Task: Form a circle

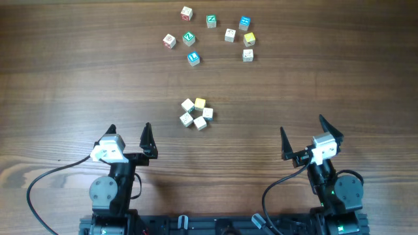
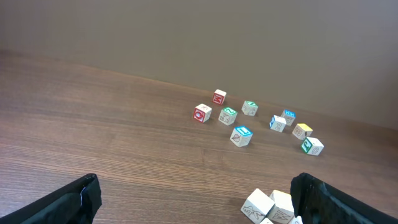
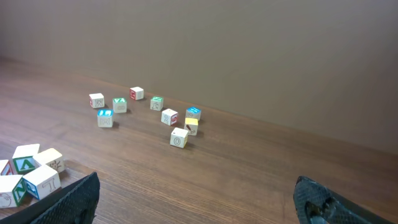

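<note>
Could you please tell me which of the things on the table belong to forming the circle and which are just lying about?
Part of the job: tight ring of five cubes, four white and one yellow; left gripper and right gripper, both open and empty.

Just lying about: loose scatter of nine cubes farther out on the table.

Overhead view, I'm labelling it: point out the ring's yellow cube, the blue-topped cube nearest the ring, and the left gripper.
yellow cube [image 1: 200, 103], overhead view, its top face.
blue-topped cube [image 1: 192, 58], overhead view, its top face.
left gripper [image 1: 128, 128], overhead view, midway between its fingertips.
</note>
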